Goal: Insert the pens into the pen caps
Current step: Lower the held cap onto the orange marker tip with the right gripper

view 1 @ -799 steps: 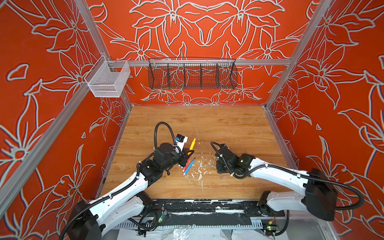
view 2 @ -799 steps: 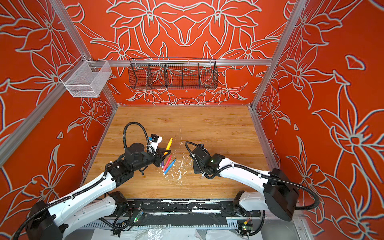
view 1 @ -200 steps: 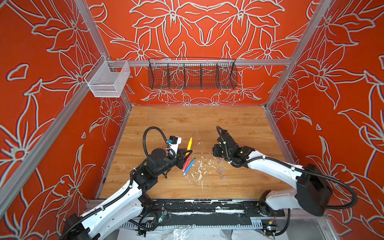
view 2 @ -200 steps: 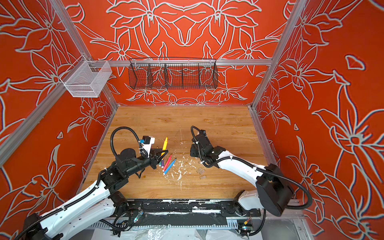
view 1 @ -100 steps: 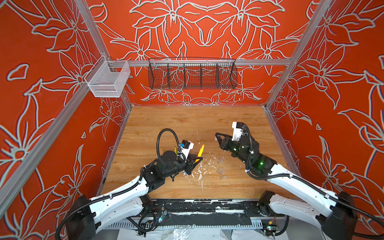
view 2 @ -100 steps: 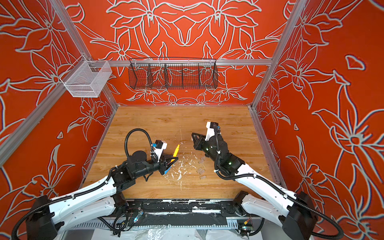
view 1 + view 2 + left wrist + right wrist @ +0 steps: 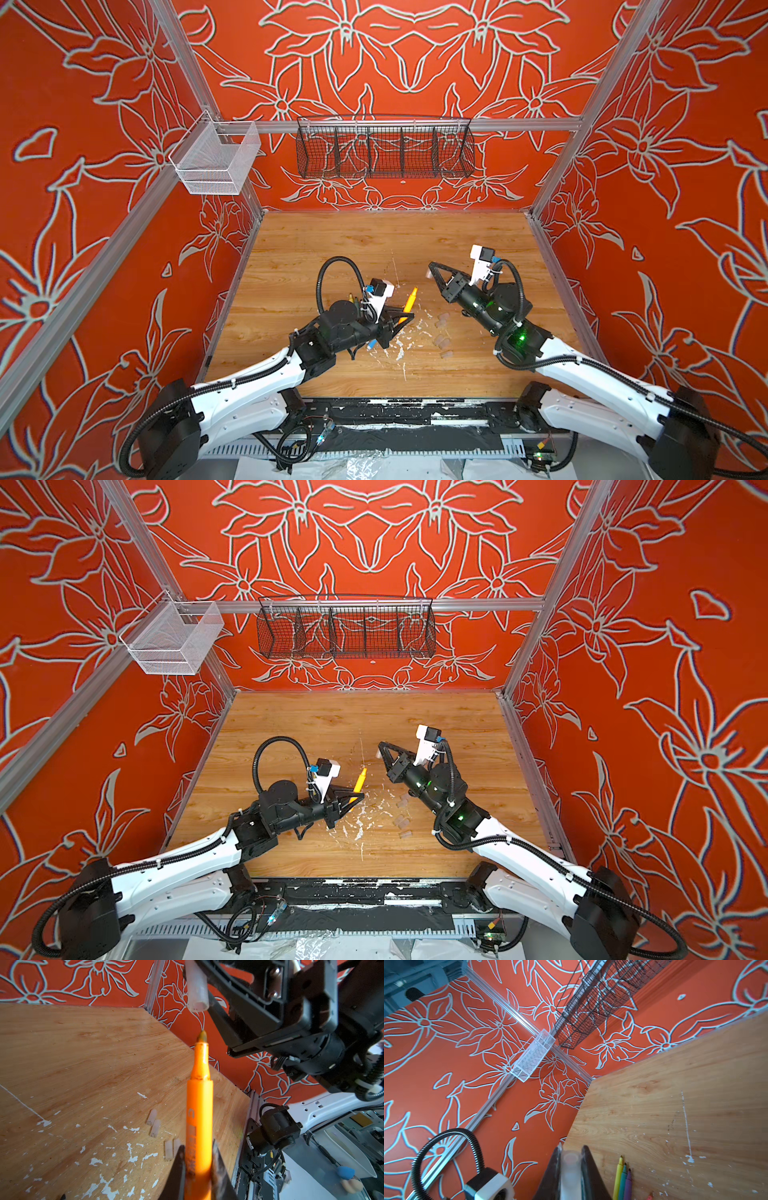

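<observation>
Both hands have lifted: left hand [image 7: 409, 317] grips the orange pen [image 7: 410, 298], right hand [image 7: 430, 266] a cap [image 7: 197, 989]. Tip faces the cap's mouth, not yet inserted.

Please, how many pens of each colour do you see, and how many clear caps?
Orange marker pen, in the left tool: 1
Yellow marker pen: 1
Green marker pen: 1
Purple marker pen: 1
Blue marker pen, mostly hidden: 1
Pink marker pen, tip only: 1
Clear plastic caps: 6 (one in the right tool, five on the wooden table)
Total: 12
</observation>
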`<move>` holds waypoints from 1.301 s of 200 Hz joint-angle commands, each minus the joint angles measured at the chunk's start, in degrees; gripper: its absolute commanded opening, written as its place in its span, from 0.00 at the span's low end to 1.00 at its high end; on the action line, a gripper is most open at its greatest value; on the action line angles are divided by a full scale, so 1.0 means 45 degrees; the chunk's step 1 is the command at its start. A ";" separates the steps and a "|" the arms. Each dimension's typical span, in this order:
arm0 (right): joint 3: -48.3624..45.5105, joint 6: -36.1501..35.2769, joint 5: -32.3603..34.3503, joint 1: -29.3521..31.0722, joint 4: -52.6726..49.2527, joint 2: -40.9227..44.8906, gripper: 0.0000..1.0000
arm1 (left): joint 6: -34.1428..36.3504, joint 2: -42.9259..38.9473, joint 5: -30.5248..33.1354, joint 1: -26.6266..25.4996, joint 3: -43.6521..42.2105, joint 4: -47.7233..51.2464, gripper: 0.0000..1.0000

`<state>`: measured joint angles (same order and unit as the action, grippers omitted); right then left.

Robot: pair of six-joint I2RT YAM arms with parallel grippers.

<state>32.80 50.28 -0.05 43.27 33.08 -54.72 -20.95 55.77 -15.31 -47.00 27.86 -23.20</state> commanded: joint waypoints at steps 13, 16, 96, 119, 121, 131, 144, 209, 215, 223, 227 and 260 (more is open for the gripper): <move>-0.0394 0.0379 -0.0523 0.0114 0.1633 -0.0067 0.01 | -0.0121 0.0517 -0.0269 -0.0102 0.0548 -0.0761 0.00; -0.0403 0.0397 -0.0533 0.0129 0.1648 -0.0067 0.00 | -0.0146 0.0549 -0.0287 -0.0102 0.0572 -0.0755 0.00; -0.0998 0.0501 -0.0568 0.0135 0.1740 -0.0067 0.00 | -0.0188 0.0810 -0.0328 -0.0160 0.0802 -0.0804 0.00; -0.1068 0.0589 -0.0739 0.0143 0.1876 -0.0197 0.00 | -0.0173 0.0845 -0.0328 -0.0163 0.0803 -0.0824 0.00; -0.1060 0.0610 -0.0747 0.0144 0.1884 -0.0226 0.00 | -0.0184 0.0848 -0.0328 -0.0161 0.0817 -0.0836 0.00; -0.1088 0.0670 -0.0853 0.0161 0.1981 -0.0346 0.00 | -0.0195 0.0907 -0.0338 -0.0160 0.0802 -0.0876 0.00; -0.1107 0.0691 -0.0981 0.0153 0.2154 -0.0455 0.00 | -0.0215 0.0964 -0.0372 -0.0180 0.0841 -0.0896 0.00; -0.0886 0.0358 -0.0902 0.0168 0.1881 0.0024 0.00 | -0.0154 0.0919 -0.0331 -0.0175 0.0804 -0.0801 0.00; -0.0865 0.0339 -0.0915 0.0185 0.1840 0.0065 0.00 | -0.0145 0.0908 -0.0328 -0.0177 0.0809 -0.0796 0.00; -0.0843 0.0348 -0.0921 0.0172 0.1829 0.0108 0.00 | -0.0147 0.0914 -0.0309 -0.0175 0.0814 -0.0795 0.00; -0.0853 0.0353 -0.0928 0.0179 0.1828 0.0111 0.00 | -0.0149 0.0918 -0.0309 -0.0180 0.0805 -0.0779 0.00; -0.1026 0.0562 -0.1012 0.0280 0.2003 -0.0073 0.00 | -0.0138 0.0859 -0.0279 -0.0180 0.0802 -0.0764 0.00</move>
<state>28.73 51.99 -3.86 43.88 40.18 -55.05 -21.74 60.23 -16.34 -47.35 29.95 -25.02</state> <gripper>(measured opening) 0.172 0.135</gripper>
